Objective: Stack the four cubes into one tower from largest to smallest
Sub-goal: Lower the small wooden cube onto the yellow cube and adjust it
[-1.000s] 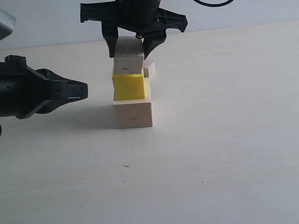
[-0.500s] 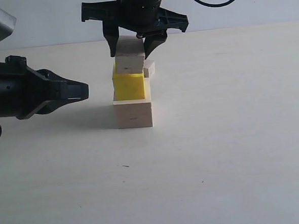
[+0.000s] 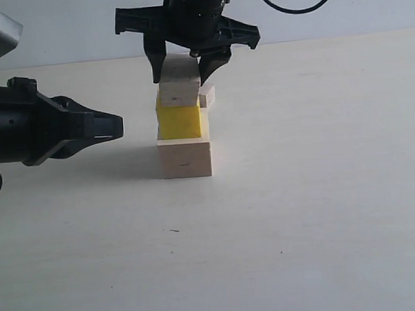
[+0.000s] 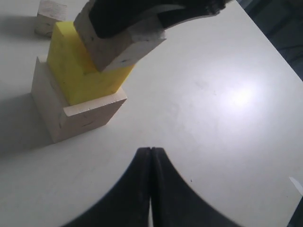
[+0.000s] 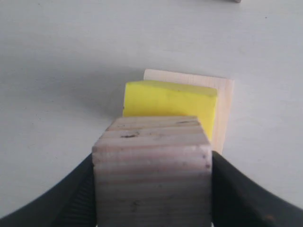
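The right gripper (image 3: 181, 74), jaws wide, pinches the flat opposite side faces of the medium pale bare-wood cube (image 3: 179, 90), which sits at the top of the bright yellow wooden cube (image 3: 179, 122) on the large pale wooden cube (image 3: 185, 159). It looks light, rigid and smooth, so a nudge could slide it. The left gripper (image 3: 116, 126) hangs shut and empty; the smallest pale wooden cube (image 3: 207, 95) lies on the bench (image 3: 308, 191) behind.
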Robot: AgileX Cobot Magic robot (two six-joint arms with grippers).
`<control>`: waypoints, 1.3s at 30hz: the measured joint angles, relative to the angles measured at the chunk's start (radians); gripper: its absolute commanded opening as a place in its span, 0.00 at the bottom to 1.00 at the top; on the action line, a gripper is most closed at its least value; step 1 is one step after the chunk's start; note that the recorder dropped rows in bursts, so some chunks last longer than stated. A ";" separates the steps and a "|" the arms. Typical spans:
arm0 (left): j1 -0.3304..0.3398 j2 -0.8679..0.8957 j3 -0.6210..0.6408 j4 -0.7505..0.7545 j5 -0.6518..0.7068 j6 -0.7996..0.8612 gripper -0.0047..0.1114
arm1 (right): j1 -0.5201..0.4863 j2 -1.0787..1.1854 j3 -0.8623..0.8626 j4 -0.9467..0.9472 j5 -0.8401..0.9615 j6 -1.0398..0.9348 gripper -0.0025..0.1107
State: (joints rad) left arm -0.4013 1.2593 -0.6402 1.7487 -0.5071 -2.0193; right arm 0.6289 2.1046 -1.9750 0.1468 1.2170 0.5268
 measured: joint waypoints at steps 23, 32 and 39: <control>0.000 0.000 0.000 0.000 0.000 0.003 0.04 | 0.000 0.070 -0.126 -0.045 0.007 0.012 0.02; 0.000 0.000 0.000 0.000 0.000 0.005 0.04 | 0.000 0.073 -0.126 -0.042 0.009 0.014 0.02; 0.000 0.000 0.000 0.000 0.000 0.011 0.04 | 0.000 0.041 -0.127 -0.042 0.011 0.012 0.02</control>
State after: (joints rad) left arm -0.4013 1.2593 -0.6402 1.7487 -0.5071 -2.0082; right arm 0.6289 2.1458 -2.1025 0.1049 1.2277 0.5385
